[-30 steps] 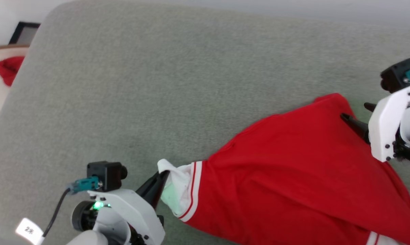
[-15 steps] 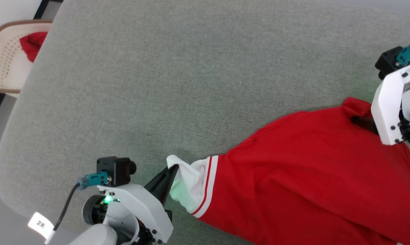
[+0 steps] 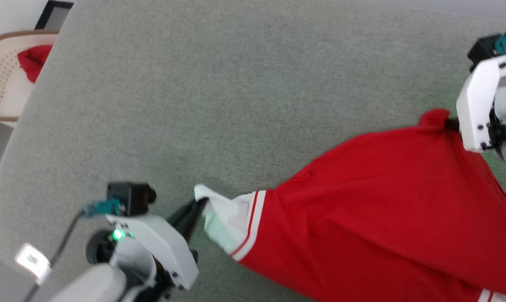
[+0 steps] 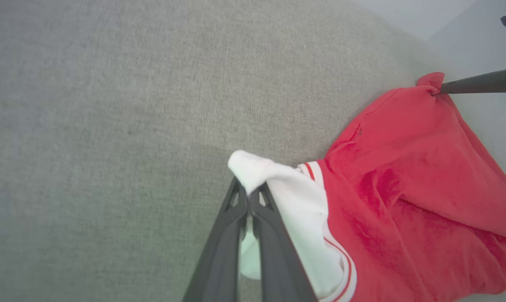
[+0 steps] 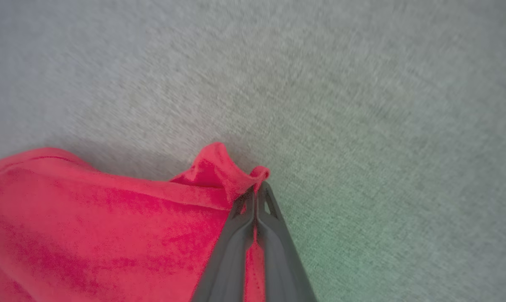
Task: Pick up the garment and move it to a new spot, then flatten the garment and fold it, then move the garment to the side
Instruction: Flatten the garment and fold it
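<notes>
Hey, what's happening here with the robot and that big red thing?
A two-armed robot is handling a red garment on a grey padded surface. Its left pincer is shut on the white end panel, and its right pincer is shut on a bunched red edge farther along. The garment spans between the two grips, rumpled, not yet flattened or folded. A smaller red cloth lies in a pale perforated basket off to the left.
</notes>
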You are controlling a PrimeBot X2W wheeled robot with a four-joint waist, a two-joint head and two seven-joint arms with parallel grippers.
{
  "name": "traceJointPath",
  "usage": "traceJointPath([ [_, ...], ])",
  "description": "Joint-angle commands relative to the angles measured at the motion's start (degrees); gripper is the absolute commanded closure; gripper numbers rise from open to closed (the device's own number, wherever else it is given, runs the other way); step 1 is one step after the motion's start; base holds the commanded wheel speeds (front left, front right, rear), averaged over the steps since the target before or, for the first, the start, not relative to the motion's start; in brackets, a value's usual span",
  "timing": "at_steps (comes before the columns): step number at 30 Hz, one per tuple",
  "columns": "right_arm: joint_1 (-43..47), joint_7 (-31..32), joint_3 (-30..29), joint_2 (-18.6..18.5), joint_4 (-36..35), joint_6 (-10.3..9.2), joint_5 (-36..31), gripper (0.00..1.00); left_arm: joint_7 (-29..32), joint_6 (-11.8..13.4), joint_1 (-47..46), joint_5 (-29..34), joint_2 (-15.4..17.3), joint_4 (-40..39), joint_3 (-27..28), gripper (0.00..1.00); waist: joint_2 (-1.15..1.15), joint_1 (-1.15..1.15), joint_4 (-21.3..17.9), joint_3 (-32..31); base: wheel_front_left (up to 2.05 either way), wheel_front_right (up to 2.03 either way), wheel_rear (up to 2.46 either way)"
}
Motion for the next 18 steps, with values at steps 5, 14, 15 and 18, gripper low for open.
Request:
traceJointPath([
  [5,-4.0,-3.2,-2.1,2.7,0.5,-0.03,-0.4,1.0,6.0,-1.3,-8.3,1.2,4.8,-1.5,1.6,1.0,0.0,0.0,-3.0,-3.4,0.0,0.0,0.0],
  [14,-11.2,-10.8,-3.7,5.4,-0.2,-0.03,-3.8,1.0,18.0,-9.0,-32.5,3.3,6.9,8.8,3.2,1.0,0.0,0.0,-7.8,-9.1,0.0,0.0,0.0],
  [15,-12.0,-11.8,-3.7,5.8,0.1,-0.03,-4.2,1.0,18.8,-9.9,-35.3,4.1,6.5,11.1,3.1,1.0,0.0,0.0,-8.4,-9.8,0.0,0.0,0.0],
  [18,-14.9,-15.7,-4.5,6.8,1.0,-0.03,-6.2,1.0,20.8,-13.1,-43.7,6.3,4.7,18.9,2.1,1.0,0.0,0.0,-9.9,-11.3,0.0,0.0,0.0],
])
